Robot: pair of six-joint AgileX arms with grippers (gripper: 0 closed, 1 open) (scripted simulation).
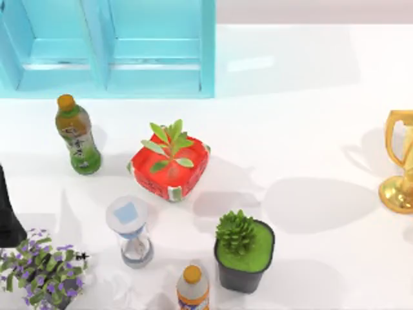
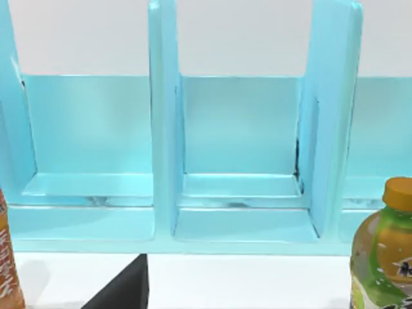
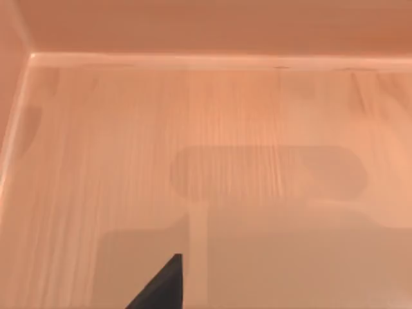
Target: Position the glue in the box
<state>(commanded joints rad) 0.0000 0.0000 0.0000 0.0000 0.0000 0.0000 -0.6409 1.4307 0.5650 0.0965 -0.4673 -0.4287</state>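
The glue is out of view. The box (image 3: 212, 116) is pale wood; the right wrist view looks down onto its floor, with its walls at the far side and at one edge. A dark part of my right gripper (image 3: 161, 286) hangs over that floor and casts a broad shadow on it. My left arm (image 1: 8, 213) is a dark shape at the table's left edge. A dark part of my left gripper (image 2: 122, 290) shows low in the left wrist view, facing the light blue shelf (image 2: 238, 212).
On the table stand the light blue shelf (image 1: 110, 58), a green-tea bottle (image 1: 77, 135), a red planter (image 1: 169, 165), an hourglass (image 1: 132, 232), a potted succulent (image 1: 244, 252), an orange-capped bottle (image 1: 192, 289), purple flowers (image 1: 42, 268) and a gold trophy (image 1: 400, 168). An orange-labelled sliver (image 2: 8, 257) stays unidentifiable.
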